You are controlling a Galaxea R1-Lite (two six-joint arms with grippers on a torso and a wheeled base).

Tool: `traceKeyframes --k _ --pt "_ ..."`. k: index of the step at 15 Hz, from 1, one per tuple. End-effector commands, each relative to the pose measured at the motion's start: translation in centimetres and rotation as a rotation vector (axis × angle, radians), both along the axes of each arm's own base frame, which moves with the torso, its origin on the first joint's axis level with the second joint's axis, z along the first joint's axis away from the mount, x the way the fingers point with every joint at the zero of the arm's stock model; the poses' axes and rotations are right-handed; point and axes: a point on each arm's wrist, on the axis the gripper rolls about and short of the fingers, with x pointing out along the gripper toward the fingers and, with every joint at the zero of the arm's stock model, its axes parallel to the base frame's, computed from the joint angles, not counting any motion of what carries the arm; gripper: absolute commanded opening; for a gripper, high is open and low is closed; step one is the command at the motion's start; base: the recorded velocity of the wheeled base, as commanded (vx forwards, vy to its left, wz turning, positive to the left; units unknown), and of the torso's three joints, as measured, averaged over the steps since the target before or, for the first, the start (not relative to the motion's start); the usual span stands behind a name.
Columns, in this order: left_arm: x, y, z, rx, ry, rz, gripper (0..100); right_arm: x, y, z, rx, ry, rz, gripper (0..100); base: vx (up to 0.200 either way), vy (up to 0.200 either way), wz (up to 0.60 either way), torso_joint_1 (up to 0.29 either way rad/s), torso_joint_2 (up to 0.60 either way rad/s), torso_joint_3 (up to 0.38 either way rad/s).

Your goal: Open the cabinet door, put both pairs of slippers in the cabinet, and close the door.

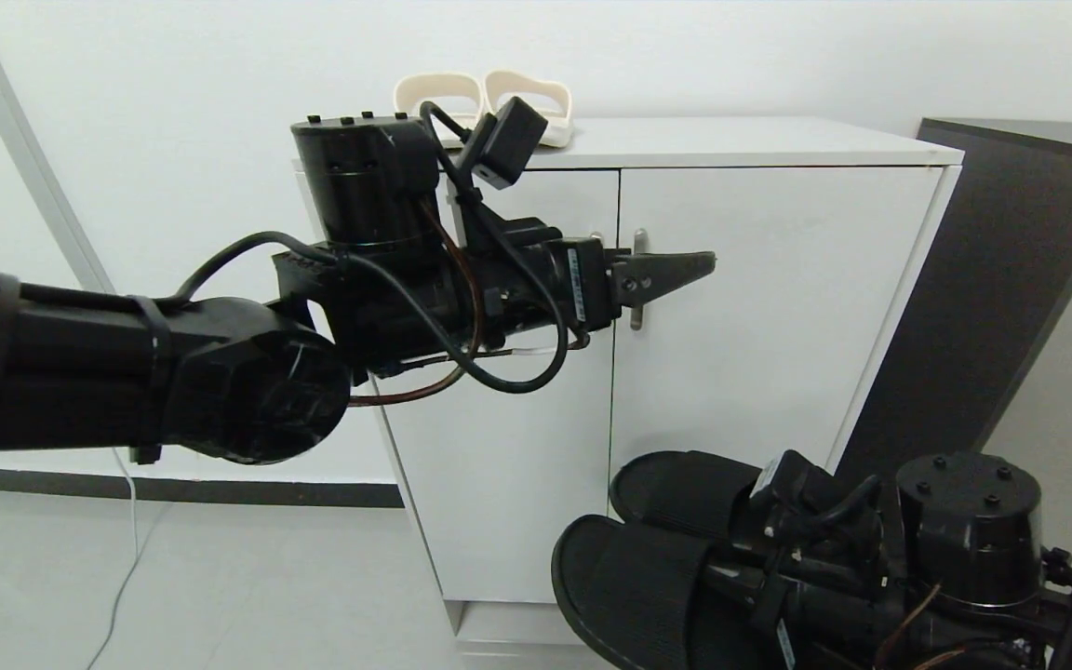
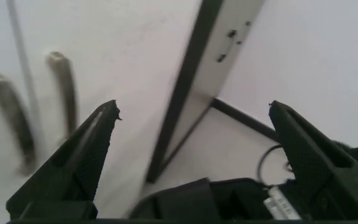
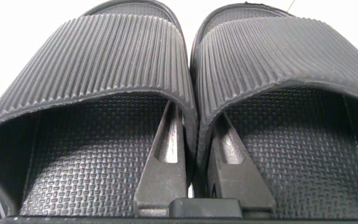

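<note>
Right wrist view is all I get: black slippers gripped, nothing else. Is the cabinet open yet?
Observer: No. In the head view both cabinet doors sit shut.
Operator: Then where is the left hand?
Observer: The left hand is open, held level with the door handles.
</note>
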Motion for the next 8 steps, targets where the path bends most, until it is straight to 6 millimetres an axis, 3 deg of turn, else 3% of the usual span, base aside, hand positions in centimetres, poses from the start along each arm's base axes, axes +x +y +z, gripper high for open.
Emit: traceKeyframes --k 1,8 --pt "1.1 -0.7 -0.2 -0.025 0.046 -0.04 100 0.0 0.0 0.0 0.0 0.0 0.0 0 0.0 0.0 0.0 0.0 0.0 0.0" --pt "4.0 -1.2 -1.4 -0.026 0.112 -0.011 100 0.0 0.0 0.1 0.004 -0.005 0.0 0 0.0 0.0 0.0 0.0 0.0 0.0"
